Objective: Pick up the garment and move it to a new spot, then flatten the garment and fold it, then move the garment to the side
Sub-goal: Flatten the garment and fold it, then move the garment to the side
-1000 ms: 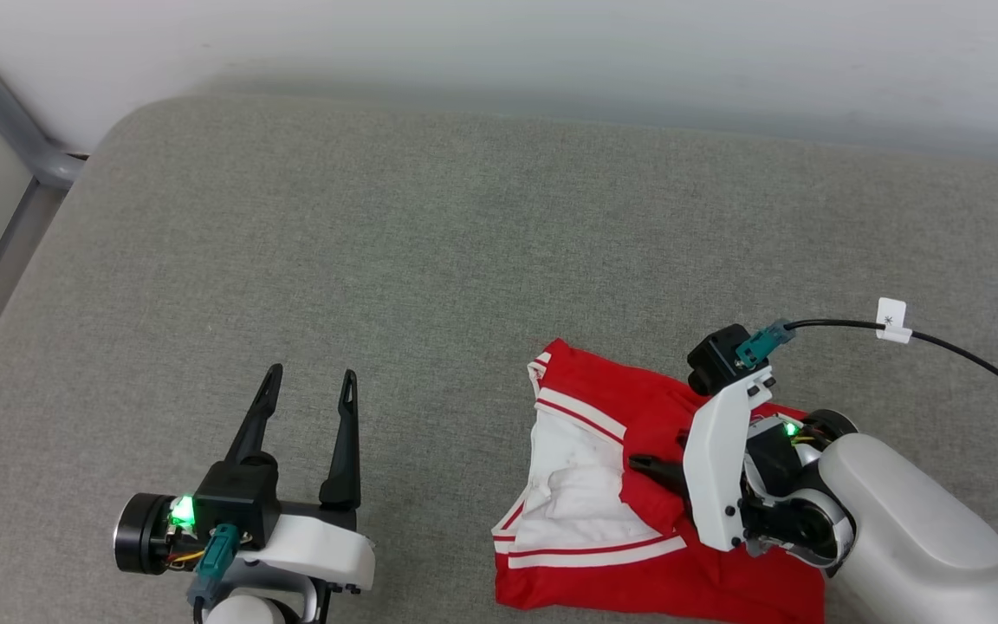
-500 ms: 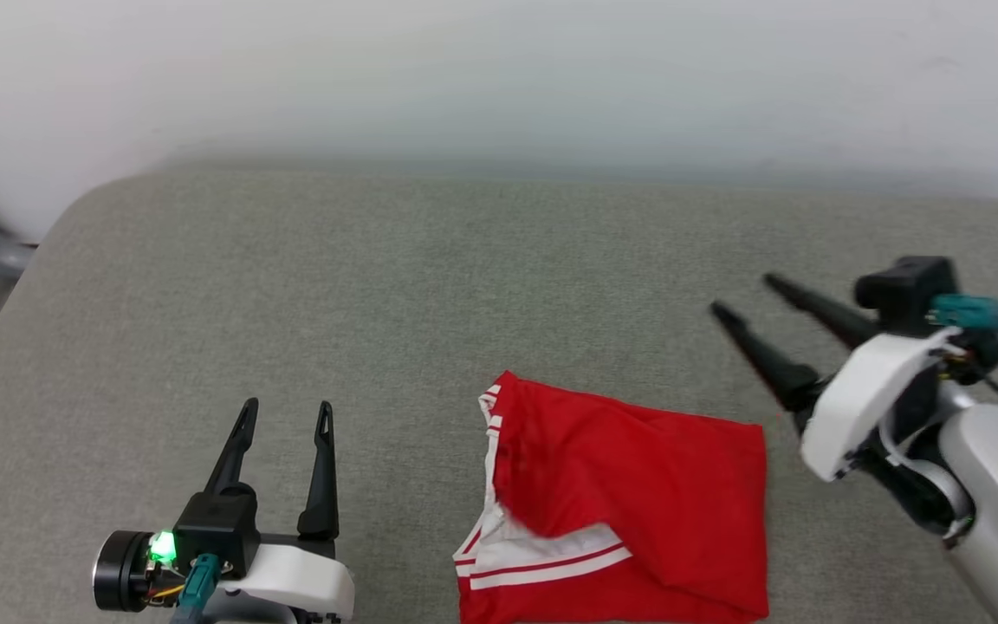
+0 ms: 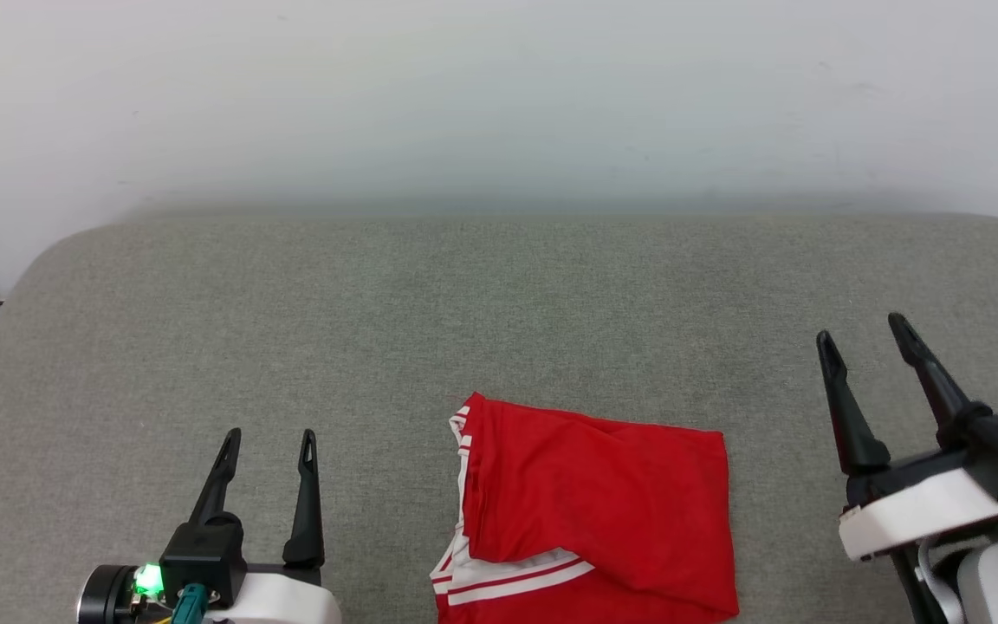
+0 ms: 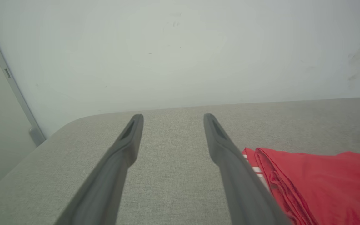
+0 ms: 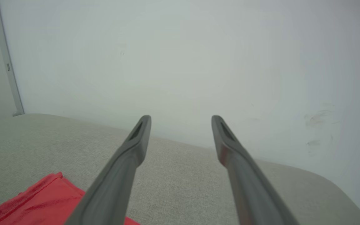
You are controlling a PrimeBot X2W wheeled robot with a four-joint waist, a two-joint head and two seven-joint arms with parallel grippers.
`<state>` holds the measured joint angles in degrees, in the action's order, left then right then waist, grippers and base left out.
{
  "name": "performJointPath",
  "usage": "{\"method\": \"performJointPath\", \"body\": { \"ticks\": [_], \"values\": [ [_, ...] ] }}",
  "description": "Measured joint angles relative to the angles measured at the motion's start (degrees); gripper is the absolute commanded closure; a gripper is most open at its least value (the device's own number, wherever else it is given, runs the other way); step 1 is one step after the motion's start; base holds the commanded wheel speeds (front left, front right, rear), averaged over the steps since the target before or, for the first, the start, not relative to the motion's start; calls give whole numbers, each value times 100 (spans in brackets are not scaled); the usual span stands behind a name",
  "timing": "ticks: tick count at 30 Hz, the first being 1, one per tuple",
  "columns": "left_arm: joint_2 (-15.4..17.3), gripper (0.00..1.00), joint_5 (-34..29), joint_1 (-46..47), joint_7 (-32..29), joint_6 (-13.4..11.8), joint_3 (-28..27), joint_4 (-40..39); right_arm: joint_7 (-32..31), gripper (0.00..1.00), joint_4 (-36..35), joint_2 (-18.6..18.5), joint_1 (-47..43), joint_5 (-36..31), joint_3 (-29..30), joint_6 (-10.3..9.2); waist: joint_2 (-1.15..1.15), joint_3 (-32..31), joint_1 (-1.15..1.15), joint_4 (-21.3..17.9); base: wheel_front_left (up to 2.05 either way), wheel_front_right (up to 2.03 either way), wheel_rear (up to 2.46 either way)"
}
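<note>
Head view: one folded garment (image 3: pixel 603 503) lies on the bench (image 3: pixel 464 303) between two grippers, striped trim facing left; long axis unclear, near side cropped. Jaws of left gripper (image 3: pixel 270 435) and right gripper (image 3: pixel 860 328) stand apart, empty.

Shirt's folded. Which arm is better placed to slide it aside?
Left, marginally. The left tool is open, level with the layered edge of the garment; the right tool, also open, points past its far edge.
</note>
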<state>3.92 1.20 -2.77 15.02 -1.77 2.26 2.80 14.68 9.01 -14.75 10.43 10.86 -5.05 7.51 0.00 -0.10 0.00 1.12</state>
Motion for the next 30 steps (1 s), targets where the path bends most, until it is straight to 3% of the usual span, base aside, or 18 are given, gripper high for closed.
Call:
{"method": "performJointPath", "body": {
  "ticks": [5, 15, 24, 30],
  "values": [
    [-4, 0, 15, -120, 4, -32, -56, -63, 25, 0, -432, 546, -671, -400, 416, 1, 0, -71, 0, -75, 0, 0, 0],
    [-12, 0, 46, -289, 4, 26, -51, -21, 41, 0, -789, 1022, -1475, -615, 722, 0, 0, -140, 0, -98, 0, 0, 0],
    [-19, 0, 11, -297, 4, 25, -52, 1, 40, 0, -939, 1096, -1516, -810, 744, 0, 0, -124, 0, -78, 0, 0, 0],
    [-26, 0, 10, -263, 4, 26, -18, 5, 41, 0, -1189, 1002, -905, -835, 988, 0, 0, -69, 0, -1, 0, 0, 0]
  ]
}}
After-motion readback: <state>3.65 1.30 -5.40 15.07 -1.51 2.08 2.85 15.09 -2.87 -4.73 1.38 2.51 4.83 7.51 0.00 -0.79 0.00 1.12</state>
